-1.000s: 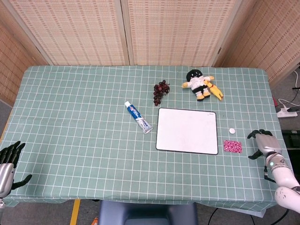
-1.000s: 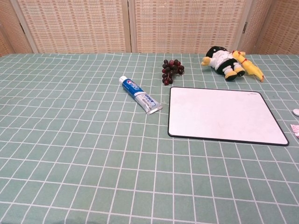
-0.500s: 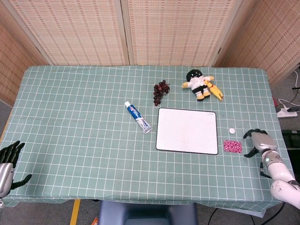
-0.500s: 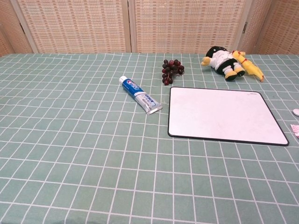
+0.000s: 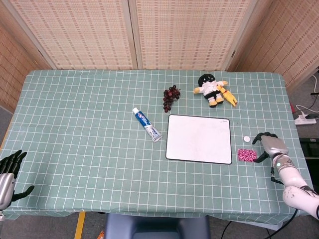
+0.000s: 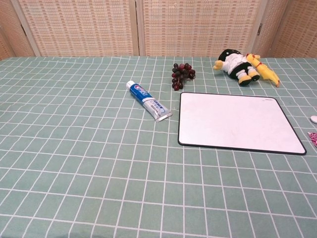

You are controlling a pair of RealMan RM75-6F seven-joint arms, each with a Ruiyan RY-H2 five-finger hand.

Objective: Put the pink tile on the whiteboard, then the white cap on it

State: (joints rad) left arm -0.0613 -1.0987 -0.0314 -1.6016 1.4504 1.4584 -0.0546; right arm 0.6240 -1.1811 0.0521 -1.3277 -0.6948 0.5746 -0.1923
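Right hand, fingers spread and empty, just right of pink tile; tile and white cap lying beside whiteboard, right of it. Both placements undone.

Bright, even light; sharp focus, faint shadows.

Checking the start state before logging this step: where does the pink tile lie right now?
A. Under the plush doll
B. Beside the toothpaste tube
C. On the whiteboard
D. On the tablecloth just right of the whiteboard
D: the pink tile lies on the tablecloth off the whiteboard's right edge, with the right hand beside it.
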